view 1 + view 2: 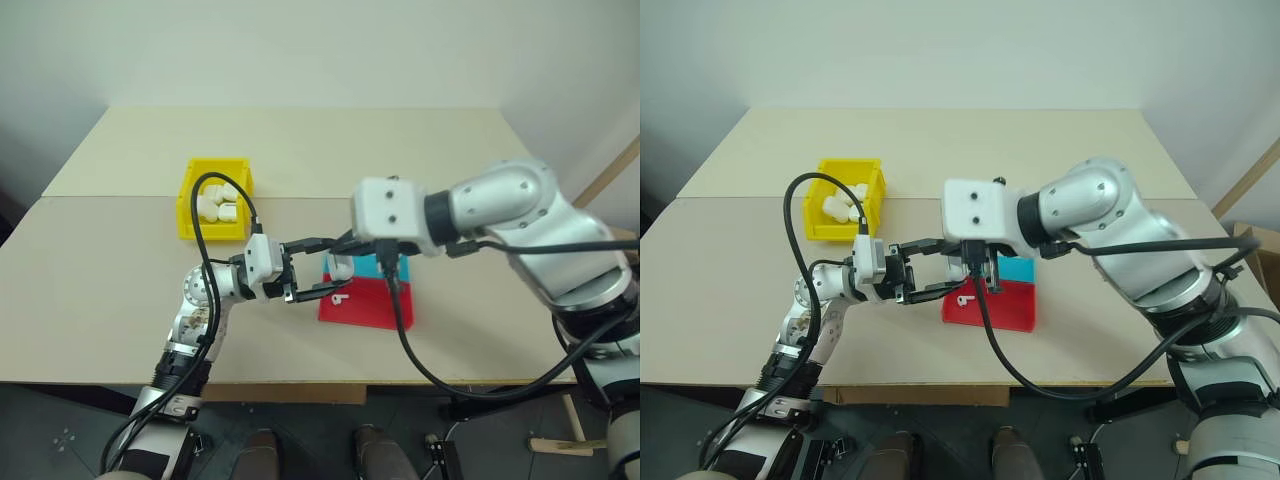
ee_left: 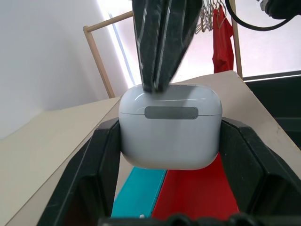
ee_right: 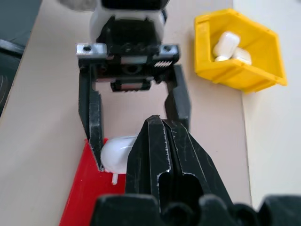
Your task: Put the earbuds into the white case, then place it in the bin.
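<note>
— Do we have any lettering, brand or number to read anywhere here?

— None that we can make out. The white case (image 2: pixel 170 129) carries a plain grey oblong on its front, with no characters on it that we can read.

— And the yellow bin (image 1: pixel 214 200), or the red and teal tray (image 1: pixel 372 296)?

— We find bare plastic on both: no label, no sticker, no figures.

— The camera housings on the two wrists?

— We see screw heads on the white blocks and nothing written beside them. The red garment on the rack (image 2: pixel 223 36) behind shows us no print either.
</note>
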